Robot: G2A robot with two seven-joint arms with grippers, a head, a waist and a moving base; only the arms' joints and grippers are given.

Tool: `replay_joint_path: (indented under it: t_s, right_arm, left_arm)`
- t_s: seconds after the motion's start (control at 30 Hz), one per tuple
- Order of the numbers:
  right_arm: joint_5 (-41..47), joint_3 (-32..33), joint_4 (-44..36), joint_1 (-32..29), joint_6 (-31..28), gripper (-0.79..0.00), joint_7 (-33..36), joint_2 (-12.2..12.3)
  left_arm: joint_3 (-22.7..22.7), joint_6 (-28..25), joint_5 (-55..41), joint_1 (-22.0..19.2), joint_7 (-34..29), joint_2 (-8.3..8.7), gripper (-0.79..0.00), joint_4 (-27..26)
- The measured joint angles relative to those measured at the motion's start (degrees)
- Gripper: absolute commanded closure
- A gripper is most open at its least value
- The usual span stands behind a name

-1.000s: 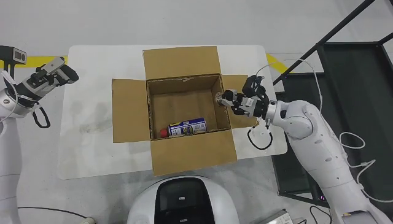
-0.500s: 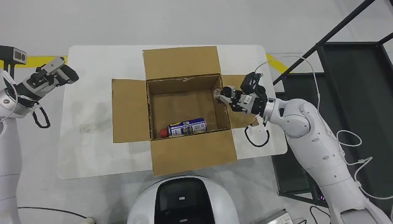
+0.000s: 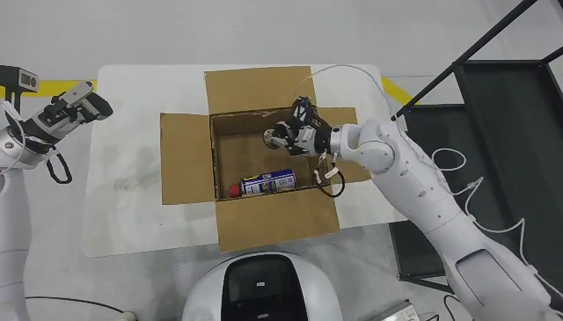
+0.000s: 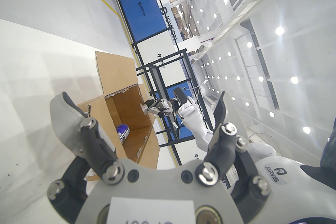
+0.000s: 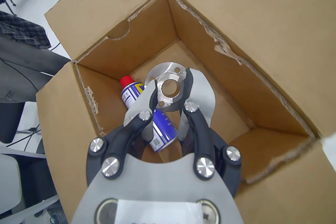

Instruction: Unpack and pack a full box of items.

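Observation:
An open cardboard box [image 3: 264,158] stands mid-table with its flaps spread, also seen as the box [image 5: 236,33] and the box [image 4: 118,107]. A blue spray can [image 3: 269,181] with a red cap lies on the box floor near the front wall; the can [image 5: 131,93] is partly hidden behind the fingers. My right gripper [image 3: 280,138] hangs over the box's inside, shut on a round metal flange [image 5: 169,87] with bolt holes. My left gripper [image 3: 84,103] is held off the table's left edge, open [image 4: 141,101] with nothing between its fingers.
The white table [image 3: 132,198] has bare room left of the box. A black metal rack [image 3: 501,101] stands close by on the right. The right arm's cable [image 3: 330,176] dangles over the box's right side.
My right gripper has carried the flange leftward, from the box's right wall to over the middle of the box. The left arm has stayed put.

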Motion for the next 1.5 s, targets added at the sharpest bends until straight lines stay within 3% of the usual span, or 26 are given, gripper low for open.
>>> replay_joint_path:
  t_s: [0.2,0.43,0.5,0.53,0.57,0.87,1.07,1.3,1.5]
  right_arm:
    - [-1.6,-12.7,9.8,10.4,0.4,0.000,2.6,-5.3]
    - [-3.3,-19.2,17.7,14.9,0.5,0.000,1.8,-9.3]
    - [-3.7,-19.9,19.3,15.6,0.5,-0.326,-0.4,-10.2]
    - [-4.3,-20.2,20.0,15.9,0.4,-0.603,-1.3,-10.5]
    - [-4.7,-20.6,20.8,16.1,0.3,-0.785,-2.1,-10.8]
    - [-4.1,-20.3,25.9,16.8,-4.2,-0.785,-8.7,-12.4]
    - [-9.4,-13.0,21.4,13.1,-6.4,-0.785,-17.1,-8.5]
    - [-17.3,7.1,2.8,-3.8,-2.4,-0.785,-23.4,0.3]
    - [-18.1,24.5,-12.6,-21.7,3.9,-0.785,-21.9,4.4]
  left_arm:
    - [0.0,0.0,0.0,0.0,0.0,0.00,-0.785,0.0]
    - [0.0,0.0,0.0,0.0,0.0,0.00,-0.785,0.0]
    - [0.0,0.0,0.0,0.0,0.0,0.00,-0.785,0.0]
    - [0.0,0.0,0.0,0.0,0.0,0.00,-0.785,0.0]
    - [0.0,0.0,0.0,0.0,0.0,0.00,-0.785,0.0]
    - [0.0,0.0,0.0,0.0,0.0,0.00,-0.785,0.0]
    - [0.0,0.0,0.0,0.0,0.0,0.00,-0.785,0.0]
    - [0.0,0.0,0.0,0.0,0.0,0.00,-0.785,0.0]
    - [0.0,0.0,0.0,0.0,0.0,0.00,-0.785,0.0]
